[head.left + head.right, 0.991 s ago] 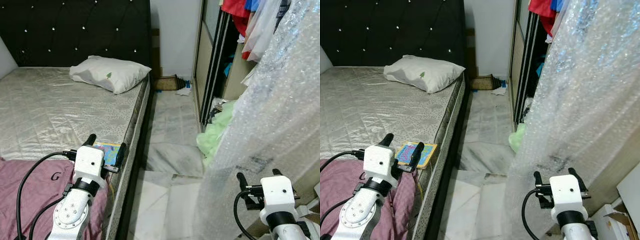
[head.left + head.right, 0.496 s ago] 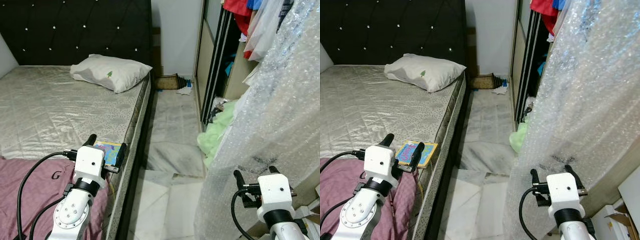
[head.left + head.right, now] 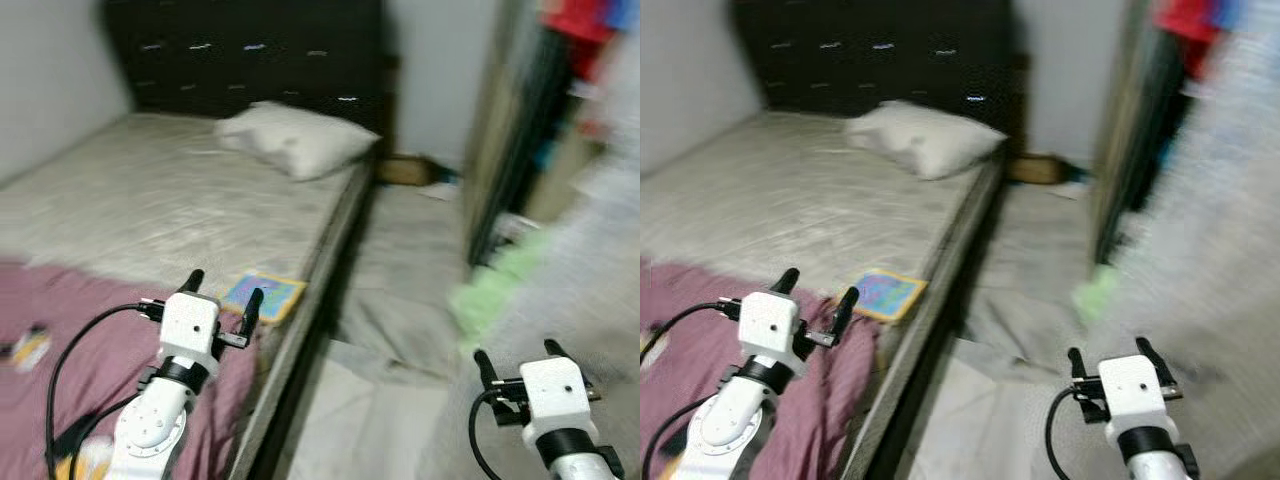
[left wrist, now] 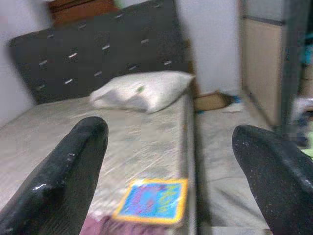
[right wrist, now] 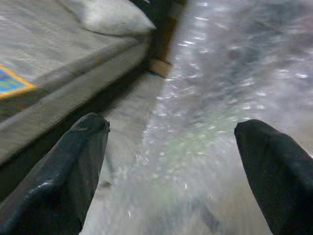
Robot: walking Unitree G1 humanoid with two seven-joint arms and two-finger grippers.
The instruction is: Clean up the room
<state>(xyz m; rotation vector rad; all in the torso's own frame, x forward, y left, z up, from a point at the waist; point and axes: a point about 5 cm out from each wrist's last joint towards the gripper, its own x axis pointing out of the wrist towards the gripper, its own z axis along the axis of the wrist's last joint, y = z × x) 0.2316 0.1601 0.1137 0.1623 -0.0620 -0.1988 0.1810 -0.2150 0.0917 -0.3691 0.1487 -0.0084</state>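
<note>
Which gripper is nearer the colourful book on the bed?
Left. The left gripper is open just short of the book at the mattress edge. The right gripper is open over the floor, across the aisle.

Both arms are silver-white metal, each ending in a boxy white wrist block. The left gripper (image 3: 222, 291) has two long black fingers (image 4: 58, 188) with rounded, slightly scuffed tips. The right gripper (image 3: 517, 357) is built the same. A black cable loops from each wrist block, round about nine o'clock. A round silver joint disc with small screws sits below the left wrist.
</note>
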